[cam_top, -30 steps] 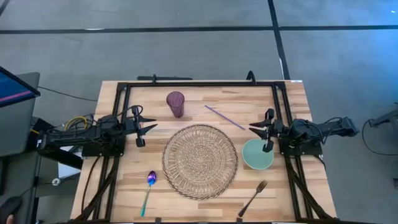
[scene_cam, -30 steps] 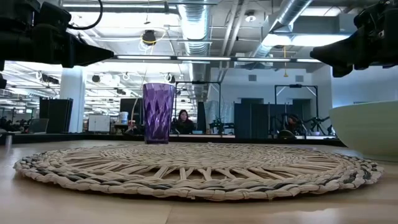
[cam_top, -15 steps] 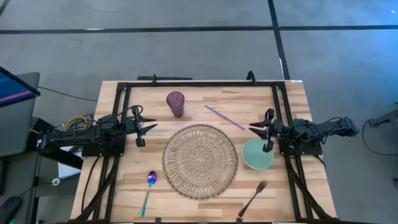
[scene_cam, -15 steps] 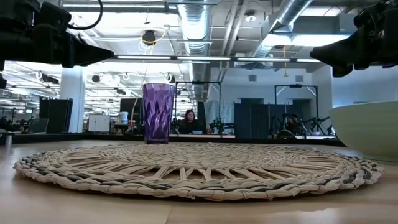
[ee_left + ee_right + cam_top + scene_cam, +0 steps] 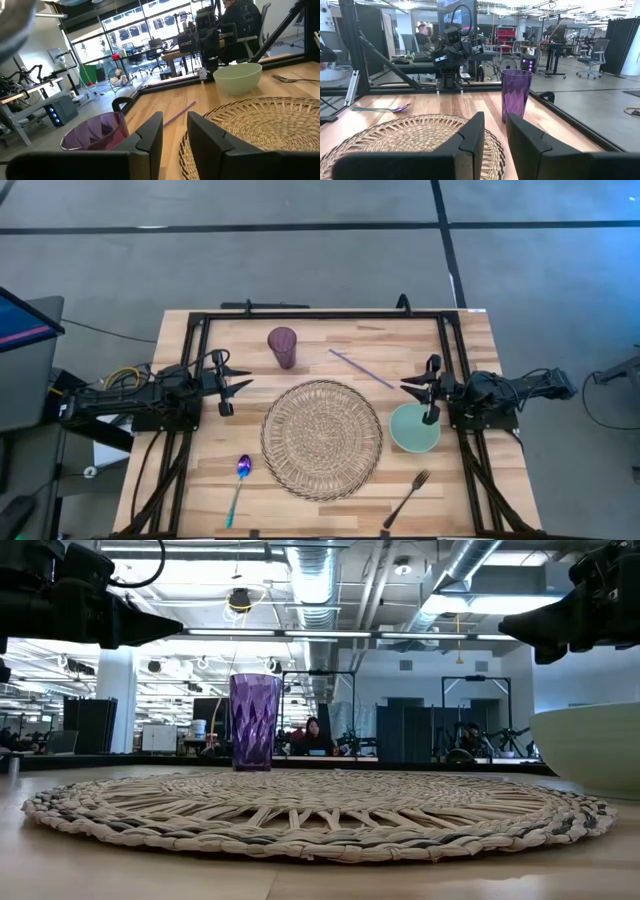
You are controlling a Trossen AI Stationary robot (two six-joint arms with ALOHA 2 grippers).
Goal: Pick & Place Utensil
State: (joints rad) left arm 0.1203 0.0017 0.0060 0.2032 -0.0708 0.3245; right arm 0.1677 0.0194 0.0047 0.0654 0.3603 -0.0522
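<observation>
A spoon (image 5: 240, 482) with a purple bowl and teal handle lies flat near the table's near-left corner. A dark fork (image 5: 407, 498) lies flat near the near-right corner, and the left wrist view shows this fork (image 5: 295, 78) past the bowl. My left gripper (image 5: 245, 380) hovers at the table's left side, open by a narrow gap, well away from the spoon. My right gripper (image 5: 405, 386) hovers at the right side above the bowl's far rim, also open by a narrow gap. The spoon (image 5: 382, 108) shows beyond the placemat in the right wrist view.
A round woven placemat (image 5: 322, 438) fills the table's middle. A pale green bowl (image 5: 413, 430) stands to its right, a purple faceted cup (image 5: 282, 346) to its far left, and a thin purple stick (image 5: 360, 368) lies behind it. A black frame (image 5: 320, 314) rims the table.
Both arms and all table things have kept still. A person in the room behind the table has shifted to the right in the low view.
</observation>
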